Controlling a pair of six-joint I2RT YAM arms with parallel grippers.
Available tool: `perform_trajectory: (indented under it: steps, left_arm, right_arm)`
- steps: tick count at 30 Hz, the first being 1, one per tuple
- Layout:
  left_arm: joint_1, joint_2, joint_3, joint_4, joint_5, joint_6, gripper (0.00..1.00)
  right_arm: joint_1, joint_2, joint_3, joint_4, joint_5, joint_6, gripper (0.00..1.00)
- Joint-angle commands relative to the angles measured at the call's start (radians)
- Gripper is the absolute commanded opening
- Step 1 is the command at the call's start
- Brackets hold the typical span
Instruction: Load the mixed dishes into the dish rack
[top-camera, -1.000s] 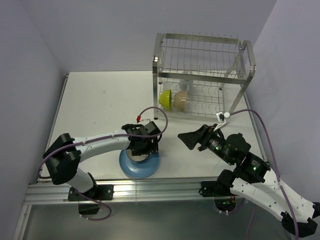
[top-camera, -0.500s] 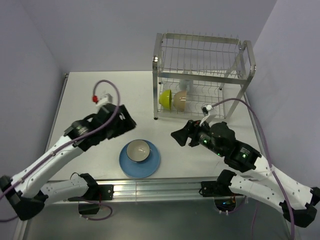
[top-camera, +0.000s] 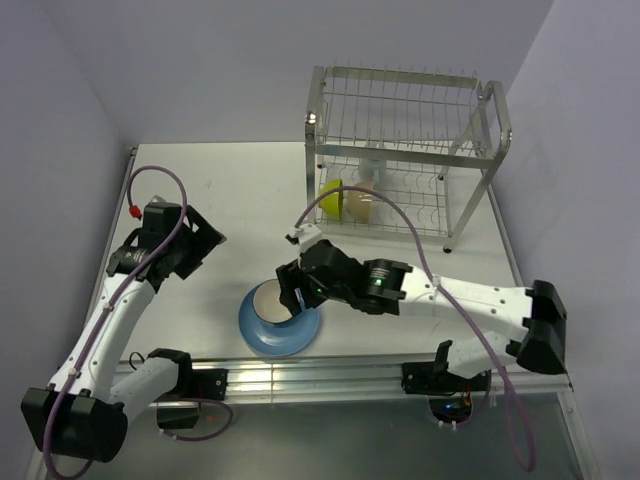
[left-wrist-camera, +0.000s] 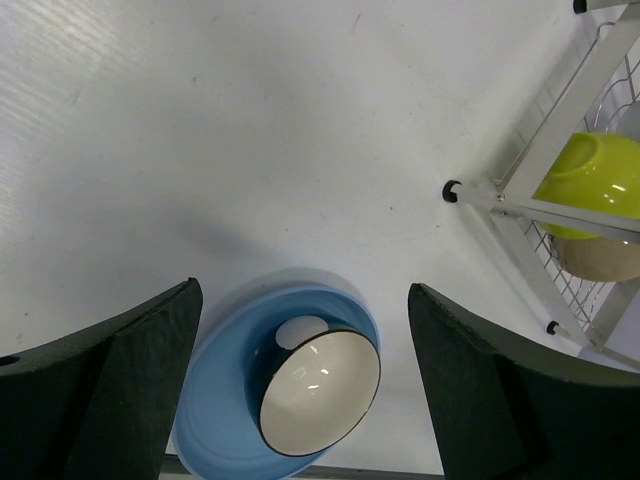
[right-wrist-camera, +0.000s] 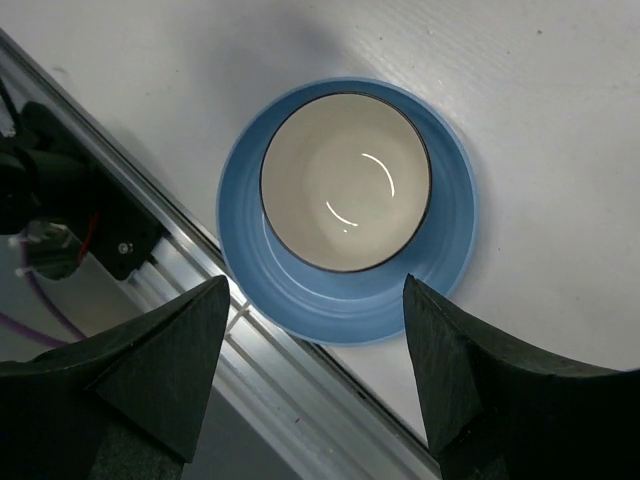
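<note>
Bowl (right-wrist-camera: 346, 182) sits upright on plate (right-wrist-camera: 445, 255), well apart from rack (top-camera: 400, 150). Likely glazed ceramic: stiff, slippery, breakable; pinch the rim. Right gripper (right-wrist-camera: 315, 285) hovers above it, spread and empty; left gripper (left-wrist-camera: 305, 292) likewise spread and empty.

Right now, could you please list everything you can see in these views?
plate: one, blue, table's near edge
dark bowl: one, white inside, on the plate
green bowl: one, lime, rack's lower tier
cream bowl: one, cream, right of the green bowl
mug: one, pale, behind those bowls; hard to make out
rack: one, silver wire, far right
table: one, white
left gripper: open, left of the plate
right gripper: open, above the dark bowl
</note>
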Motion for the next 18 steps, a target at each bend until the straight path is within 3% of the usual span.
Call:
perform_trajectory:
  steps: [1, 6, 18]
  left_arm:
    - [0.033, -0.078, -0.051, 0.043, 0.056, -0.012, 0.91]
    - [0.073, -0.129, -0.125, 0.05, 0.074, -0.005, 0.95]
    - [0.092, -0.181, -0.102, 0.021, 0.148, 0.029, 0.95]
  right_arm:
    - [0.009, 0.089, 0.096, -0.002, -0.036, -0.067, 0.77]
    - [0.016, 0.278, 0.193, 0.016, -0.135, -0.104, 0.78]
    - [0.038, 0.557, 0.353, -0.011, -0.125, -0.141, 0.73]
